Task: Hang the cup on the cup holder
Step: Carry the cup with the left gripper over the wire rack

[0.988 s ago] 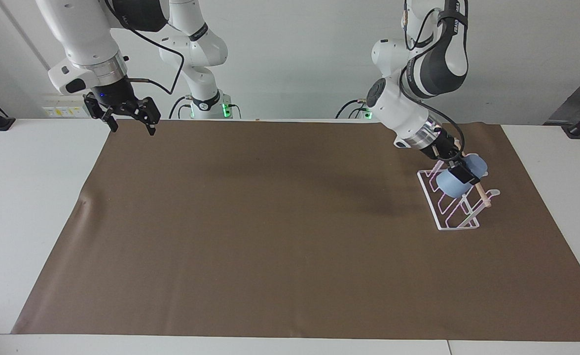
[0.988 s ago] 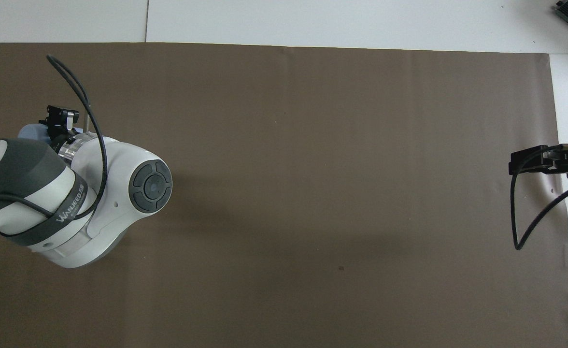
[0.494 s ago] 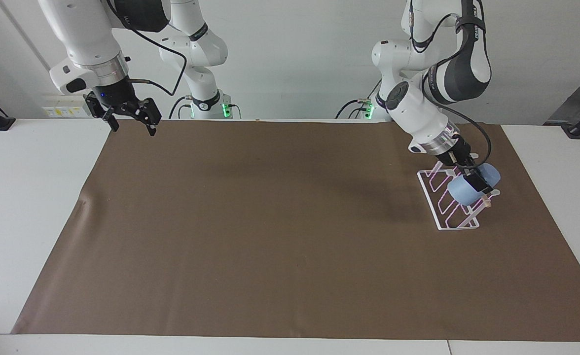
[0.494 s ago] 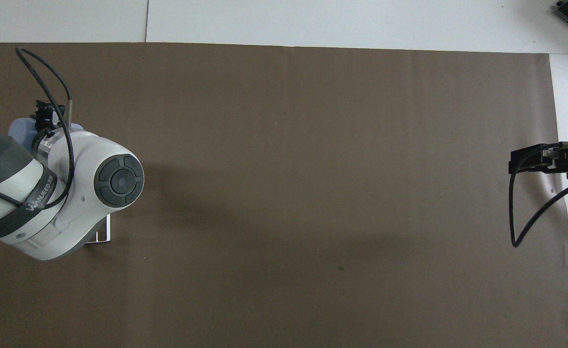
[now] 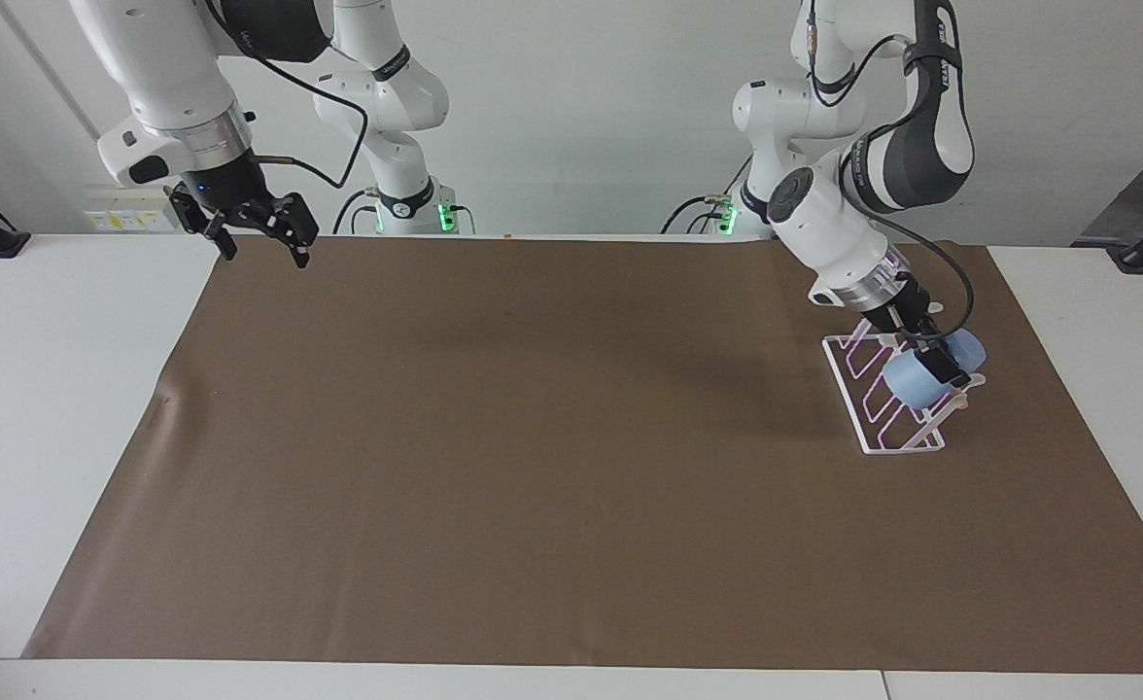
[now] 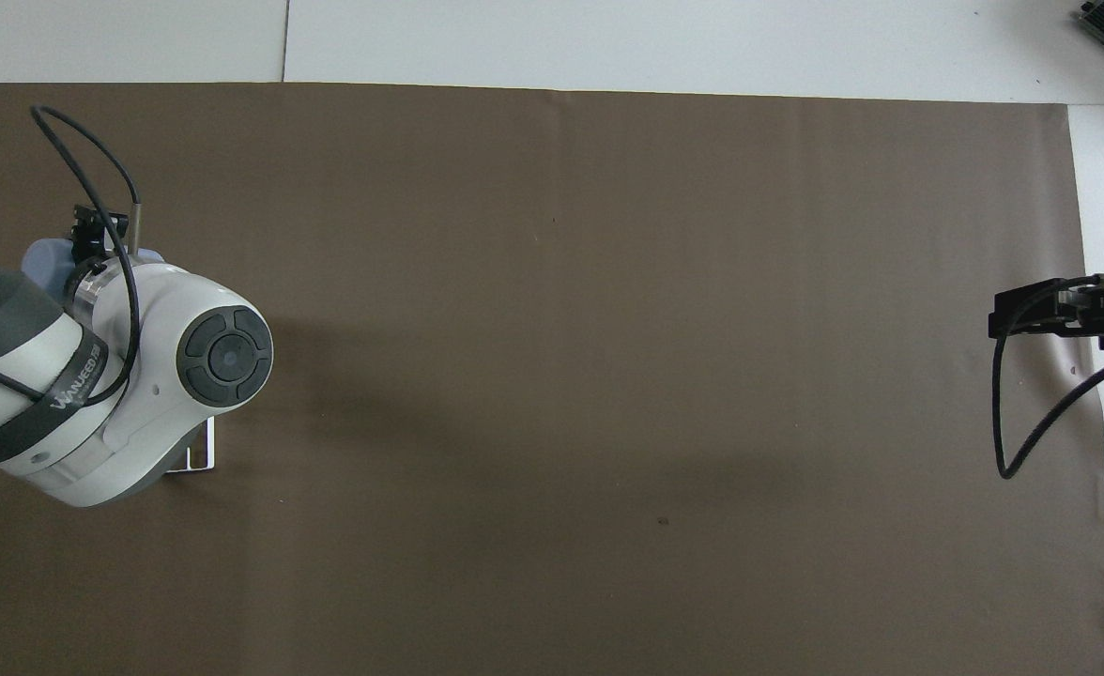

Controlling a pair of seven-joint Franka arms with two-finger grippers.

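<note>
The left gripper (image 5: 939, 362), clamped on the light-blue cup (image 5: 915, 379), holds it tilted against the white cup holder (image 5: 884, 397) at the facing view's three o'clock, while the waiting right gripper (image 5: 259, 245) hangs wide open and empty at ten o'clock.

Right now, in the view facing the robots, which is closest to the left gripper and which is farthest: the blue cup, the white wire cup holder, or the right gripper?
1. The light-blue cup: held in the left gripper, shut on it, at the left arm's end of the table.
2. The white wire cup holder: right under the cup.
3. The right gripper: open, waiting over the brown mat's edge at the right arm's end.
</note>
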